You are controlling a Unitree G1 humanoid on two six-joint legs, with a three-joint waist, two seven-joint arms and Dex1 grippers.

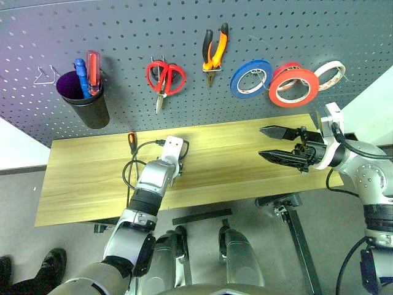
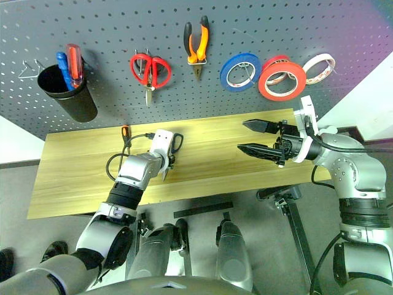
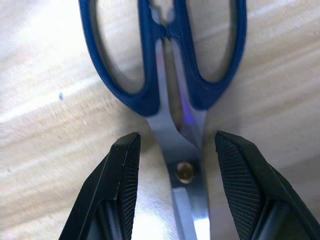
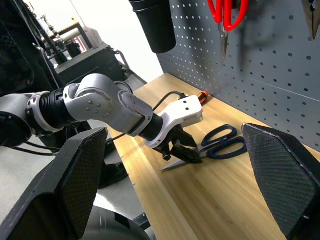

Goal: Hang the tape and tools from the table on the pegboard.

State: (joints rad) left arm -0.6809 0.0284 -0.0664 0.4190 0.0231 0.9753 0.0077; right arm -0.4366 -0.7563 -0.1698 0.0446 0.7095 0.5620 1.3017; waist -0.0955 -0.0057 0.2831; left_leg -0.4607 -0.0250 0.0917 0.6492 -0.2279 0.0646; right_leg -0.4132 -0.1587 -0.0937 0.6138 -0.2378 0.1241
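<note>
Scissors (image 3: 176, 142) with dark blue handles lie flat on the wooden table (image 1: 233, 160). My left gripper (image 3: 177, 136) is down over them, open, one finger on each side of the blades at the pivot, with a gap on both sides. The orange-and-black screwdriver (image 1: 131, 140) lies by the table's back edge, left of that hand. The wide orange-red tape (image 1: 295, 72) and the orange-and-black pliers (image 1: 220, 49) hang on the grey pegboard (image 1: 123, 37). My right gripper (image 1: 261, 142) hovers open and empty above the table's right part, pointing left.
On the pegboard hang a black cup (image 1: 89, 107) holding a blue and a red screwdriver, red-handled scissors (image 1: 164, 77), a blue tape roll (image 1: 241, 83) and a pale roll (image 1: 331, 66). An empty wire hook (image 1: 44, 75) sits far left. A person's shoe (image 1: 49, 264) is on the floor.
</note>
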